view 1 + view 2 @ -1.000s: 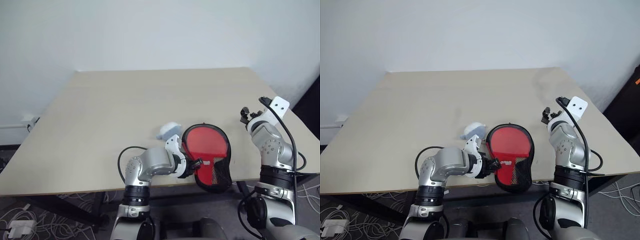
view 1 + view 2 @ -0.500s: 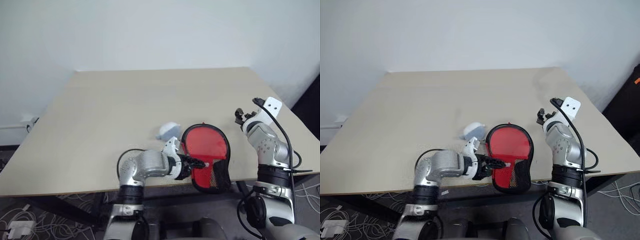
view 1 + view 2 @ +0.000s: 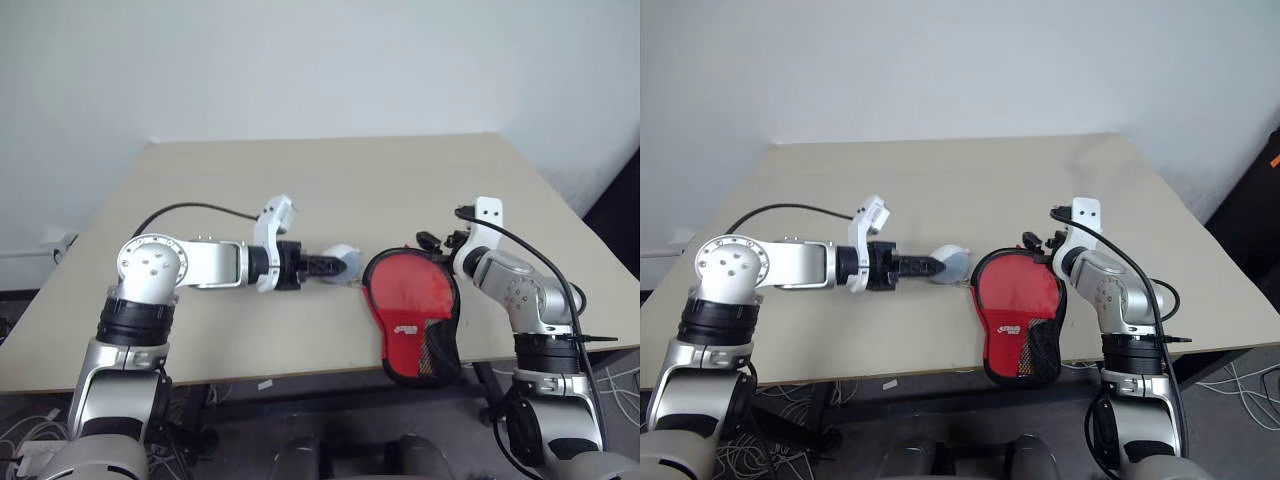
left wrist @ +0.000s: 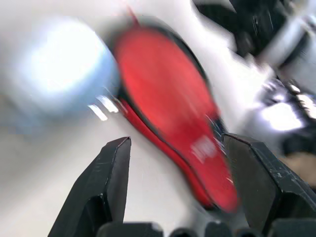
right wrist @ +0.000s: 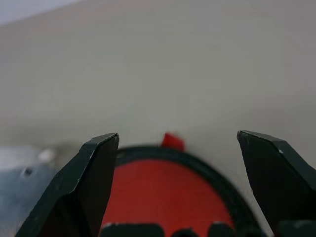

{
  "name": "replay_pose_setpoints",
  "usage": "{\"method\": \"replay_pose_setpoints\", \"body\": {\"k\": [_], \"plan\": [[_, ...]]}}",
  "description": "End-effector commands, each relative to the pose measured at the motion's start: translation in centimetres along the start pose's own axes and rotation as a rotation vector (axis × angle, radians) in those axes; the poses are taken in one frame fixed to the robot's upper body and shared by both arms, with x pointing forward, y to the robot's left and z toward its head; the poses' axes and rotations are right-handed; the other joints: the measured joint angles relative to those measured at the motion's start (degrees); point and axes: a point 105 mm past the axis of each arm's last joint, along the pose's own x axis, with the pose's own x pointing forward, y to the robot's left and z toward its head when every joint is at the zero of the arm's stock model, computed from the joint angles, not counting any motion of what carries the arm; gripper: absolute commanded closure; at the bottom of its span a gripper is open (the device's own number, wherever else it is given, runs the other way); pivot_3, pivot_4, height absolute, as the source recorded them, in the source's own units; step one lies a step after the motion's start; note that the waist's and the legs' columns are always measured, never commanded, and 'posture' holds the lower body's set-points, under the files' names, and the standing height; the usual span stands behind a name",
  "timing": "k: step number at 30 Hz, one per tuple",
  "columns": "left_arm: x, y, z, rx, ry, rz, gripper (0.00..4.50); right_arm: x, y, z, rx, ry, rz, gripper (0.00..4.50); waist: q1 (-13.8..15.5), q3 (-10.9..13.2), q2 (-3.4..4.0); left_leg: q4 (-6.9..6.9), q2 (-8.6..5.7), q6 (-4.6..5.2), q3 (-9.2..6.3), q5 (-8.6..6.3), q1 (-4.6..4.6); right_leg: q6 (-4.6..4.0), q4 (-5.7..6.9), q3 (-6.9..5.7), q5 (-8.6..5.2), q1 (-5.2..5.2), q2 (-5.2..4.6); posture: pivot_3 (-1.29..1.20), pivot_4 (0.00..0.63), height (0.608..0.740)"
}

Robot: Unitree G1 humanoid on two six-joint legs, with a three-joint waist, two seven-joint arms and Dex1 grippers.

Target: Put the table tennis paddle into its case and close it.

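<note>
The case (image 3: 408, 296) lies red side up near the table's front edge, with its narrow mesh end (image 3: 434, 348) hanging over that edge and a white logo on it. No paddle can be told apart from it; the paddle is hidden. My left gripper (image 3: 334, 265) reaches in from the left, open and holding nothing, a short way left of the case (image 4: 163, 98). My right gripper (image 3: 431, 241) hovers open at the case's far right rim (image 5: 163, 192), nothing between its fingers.
A small white and pale blue rounded object (image 3: 343, 256) sits on the table (image 3: 250, 190) just left of the case, at my left fingertips. The table's front edge runs under the case's narrow end. Cables lie on the floor at the lower left.
My left gripper has opened, let go of the case's narrow end and swung up and left over the table. The right gripper has moved left to the case's far rim.
</note>
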Motion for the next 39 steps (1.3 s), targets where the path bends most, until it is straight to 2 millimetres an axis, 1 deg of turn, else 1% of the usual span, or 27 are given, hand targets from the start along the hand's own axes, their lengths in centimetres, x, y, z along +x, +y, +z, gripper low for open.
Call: {"method": "replay_pose_setpoints", "body": {"k": [1,3,5,6,8,10,13,15,18,21,26,29,31,32,36,37,39], "plan": [[1.3,1.7,2.3,0.193,-0.072,0.073,1.39,-0.7,1.6,1.5,-0.045,-0.042,0.088,0.72,-0.03,0.0,0.0,-0.05,0.0,-0.02,0.02,0.01,-0.03,0.01,0.01,0.05,0.01,-0.08,0.0,0.0,0.0,0.724],[2.1,2.9,2.4,0.276,-0.057,0.115,1.39,-0.7,2.2,1.4,-0.056,-0.032,0.116,1.23,-0.07,0.01,-0.01,-0.19,-0.01,-0.11,0.27,0.07,-0.11,0.0,0.06,0.18,0.03,-0.34,0.05,0.0,0.0,0.724],[2.9,3.8,2.0,0.302,-0.028,0.12,1.39,-0.6,2.3,1.0,-0.063,-0.025,0.116,2.02,-0.17,0.02,-0.03,-0.25,0.02,-0.15,0.41,0.12,-0.2,-0.01,0.09,0.27,0.04,-0.53,0.1,0.0,0.0,0.724],[3.3,4.1,1.9,0.324,-0.022,0.122,1.39,-0.5,2.4,0.8,-0.065,-0.023,0.122,2.34,-0.25,0.02,-0.03,-0.27,0.05,-0.14,0.54,0.12,-0.21,-0.01,0.08,0.3,0.04,-0.57,0.11,0.0,0.0,0.724],[3.9,4.6,1.8,0.361,-0.013,0.127,1.39,-0.3,2.7,0.3,-0.066,-0.014,0.142,3.16,-0.53,0.04,-0.07,-0.27,0.06,-0.14,0.6,0.12,-0.21,0.01,0.07,0.31,0.03,-0.58,0.11,0.0,0.0,0.724],[4.5,4.8,2.0,0.382,-0.023,0.12,1.39,-0.3,3.2,-0.4,-0.067,0.003,0.169,3.77,-0.75,0.07,-0.12,-0.25,0.06,-0.13,0.61,0.12,-0.21,0.0,0.08,0.35,0.03,-0.59,0.1,0.0,0.0,0.724],[5.3,4.9,2.2,0.384,-0.039,0.099,1.39,-0.1,3.8,-1.4,-0.076,0.019,0.189,3.77,-0.76,0.1,-0.21,-0.21,0.07,-0.09,0.59,0.12,-0.22,-0.01,0.08,0.36,0.04,-0.58,0.09,0.0,0.0,0.724],[5.9,5.2,2.0,0.37,-0.036,0.097,1.39,0.2,3.5,-2.2,-0.078,0.039,0.165,3.77,-0.76,0.11,-0.22,-0.19,0.07,-0.06,0.59,0.12,-0.23,-0.01,0.09,0.37,0.04,-0.59,0.08,0.0,0.0,0.724],[6.5,4.9,1.7,0.275,-0.046,0.04,1.39,0.6,3.2,-2.8,-0.065,0.052,0.136,3.77,-0.77,0.11,-0.22,-0.14,0.07,0.05,0.58,0.1,-0.25,-0.01,0.09,0.39,0.04,-0.59,0.07,0.0,0.0,0.724],[7.2,4.7,0.7,0.174,-0.028,-0.001,1.39,0.8,3.1,-3.2,-0.053,0.057,0.117,3.77,-0.77,0.1,-0.26,-0.08,0.08,0.28,0.52,0.17,-0.25,0.01,0.1,0.42,0.04,-0.58,0.08,0.0,0.0,0.724],[7.5,4.2,-1.7,0.129,0.037,-0.056,1.39,0.9,3.0,-3.7,-0.05,0.067,0.101,3.77,-0.75,0.11,-0.27,0.04,0.07,0.42,0.38,0.12,-0.28,0.04,0.12,0.46,0.05,-0.56,0.06,0.0,0.0,0.724],[7.5,5.2,-2.6,0.153,0.061,0.007,0.86,1.0,2.8,-3.7,-0.058,0.069,0.083,3.83,-0.65,0.09,-0.29,0.19,0.08,0.52,0.29,0.05,-0.28,0.05,0.15,0.46,0.04,-0.49,0.06,0.0,0.0,0.724],[7.5,5.6,-2.4,0.18,0.046,0.037,0.21,1.0,2.7,-3.8,-0.07,0.072,0.073,3.83,-0.56,0.09,-0.29,0.23,0.07,0.54,0.28,0.02,-0.28,0.05,0.15,0.46,0.05,-0.47,0.05,0.0,0.0,0.724],[7.5,5.7,-2.1,0.192,0.037,0.055,0.01,1.1,2.7,-3.9,-0.07,0.074,0.069,3.83,-0.54,0.09,-0.29,0.24,0.07,0.55,0.28,0.01,-0.28,0.05,0.15,0.47,0.05,-0.47,0.04,0.0,0.0,0.724],[7.4,5.5,-1.5,0.317,0.044,0.065,0.01,1.2,2.7,-4.0,-0.076,0.076,0.068,3.83,-0.54,0.09,-0.3,0.27,0.07,0.56,0.28,0.01,-0.35,0.03,0.16,0.47,0.07,-0.53,0.05,0.0,0.0,0.724],[7.4,5.5,-1.5,0.332,0.049,0.069,0.01,1.3,2.7,-4.0,-0.076,0.076,0.067,3.83,-0.54,0.09,-0.3,0.27,0.07,0.56,0.29,0.01,-0.35,0.03,0.17,0.47,0.07,-0.53,0.05,0.0,0.0,0.724],[7.6,5.5,-1.5,0.309,0.042,0.064,0.01,1.4,2.7,-4.0,-0.08,0.077,0.064,3.83,-0.56,0.09,-0.3,0.28,0.07,0.56,0.29,0.01,-0.35,0.03,0.16,0.47,0.07,-0.52,0.06,0.0,0.0,0.724]]}}
